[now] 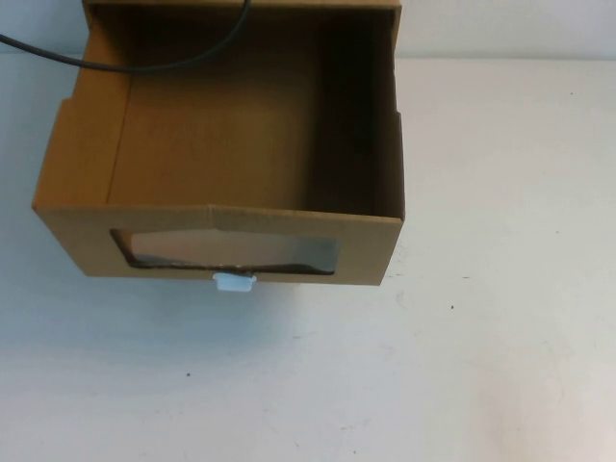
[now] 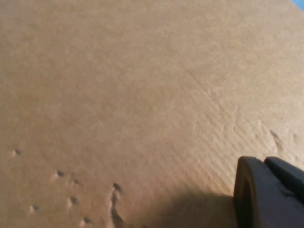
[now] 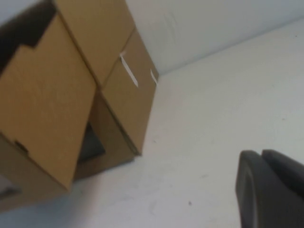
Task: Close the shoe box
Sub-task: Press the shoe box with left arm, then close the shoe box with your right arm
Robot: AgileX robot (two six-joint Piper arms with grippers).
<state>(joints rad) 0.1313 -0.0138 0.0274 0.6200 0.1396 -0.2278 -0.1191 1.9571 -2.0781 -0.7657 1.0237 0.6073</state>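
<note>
Shoe box [image 1: 217, 173] on white table [image 1: 481, 337], drawer pulled out, interior open. Window faces robot, white pull tab [image 1: 235, 281] below it. Left pincer [image 2: 268, 192] close against brown cardboard; right pincer [image 3: 268, 190] over table beside box. Cannot tell either pincer's opening.

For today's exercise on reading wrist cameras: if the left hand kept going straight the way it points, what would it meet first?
Most likely the shoe box: brown cardboard fills the view just ahead of the left hand. The right hand sits beside the box.
</note>
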